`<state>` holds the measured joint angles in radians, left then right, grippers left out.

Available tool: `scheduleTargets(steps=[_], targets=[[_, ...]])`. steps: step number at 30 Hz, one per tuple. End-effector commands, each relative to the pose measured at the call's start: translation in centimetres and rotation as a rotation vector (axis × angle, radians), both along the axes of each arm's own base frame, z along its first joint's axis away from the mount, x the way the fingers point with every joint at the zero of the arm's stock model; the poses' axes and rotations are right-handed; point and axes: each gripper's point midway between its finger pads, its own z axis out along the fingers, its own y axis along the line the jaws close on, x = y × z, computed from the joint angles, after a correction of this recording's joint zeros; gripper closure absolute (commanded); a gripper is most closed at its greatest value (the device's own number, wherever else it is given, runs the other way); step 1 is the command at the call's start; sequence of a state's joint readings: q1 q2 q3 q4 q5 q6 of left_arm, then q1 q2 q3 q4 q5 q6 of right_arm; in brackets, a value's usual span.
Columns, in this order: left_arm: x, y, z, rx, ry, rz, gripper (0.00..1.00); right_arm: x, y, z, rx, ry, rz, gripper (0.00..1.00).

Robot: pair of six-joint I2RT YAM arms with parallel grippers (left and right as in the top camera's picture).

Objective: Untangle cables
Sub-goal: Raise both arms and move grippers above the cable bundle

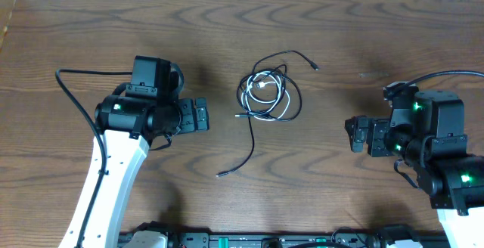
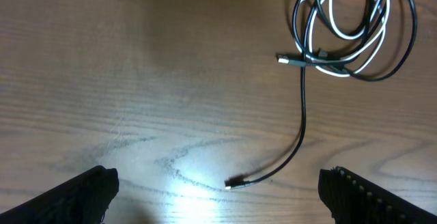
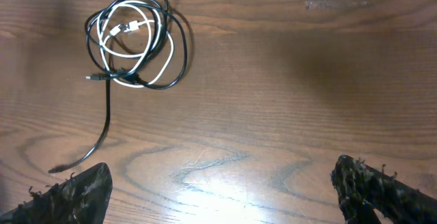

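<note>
A black cable (image 1: pixel 250 138) and a shorter white cable (image 1: pixel 266 89) lie coiled together on the wooden table (image 1: pixel 340 29) at its middle. One black tail runs down to a plug at the front, another curls to the back right. The tangle shows in the left wrist view, black cable (image 2: pixel 303 115) and white cable (image 2: pixel 341 34), and in the right wrist view, black cable (image 3: pixel 107 115) and white cable (image 3: pixel 164 60). My left gripper (image 1: pixel 201 116) is open and empty, left of the tangle. My right gripper (image 1: pixel 355 134) is open and empty, well to its right.
A thick black lead (image 1: pixel 72 89) loops from the left arm across the table's left side. Another thick lead (image 1: pixel 439 74) arcs behind the right arm. The table's far edge runs along the top of the overhead view.
</note>
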<state>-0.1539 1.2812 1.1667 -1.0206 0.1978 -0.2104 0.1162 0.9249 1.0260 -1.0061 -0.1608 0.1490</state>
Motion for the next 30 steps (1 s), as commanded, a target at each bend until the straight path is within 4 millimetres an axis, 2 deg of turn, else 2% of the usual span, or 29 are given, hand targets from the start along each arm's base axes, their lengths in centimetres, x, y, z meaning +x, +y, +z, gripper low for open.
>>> scheduleTargets(steps=[1,8,30], targets=[[-0.2,-0.2,0.5,-0.006,0.004,0.003,0.01,0.1,-0.1,1.0,-0.005,-0.03,0.001,0.01],[-0.6,-0.1,0.4,-0.004,0.019,0.003,0.01,0.1,-0.1,1.0,-0.005,-0.029,0.001,0.01],[0.7,-0.3,0.9,-0.01,-0.037,0.004,0.0,0.1,-0.1,1.0,-0.005,-0.029,0.001,0.01]])
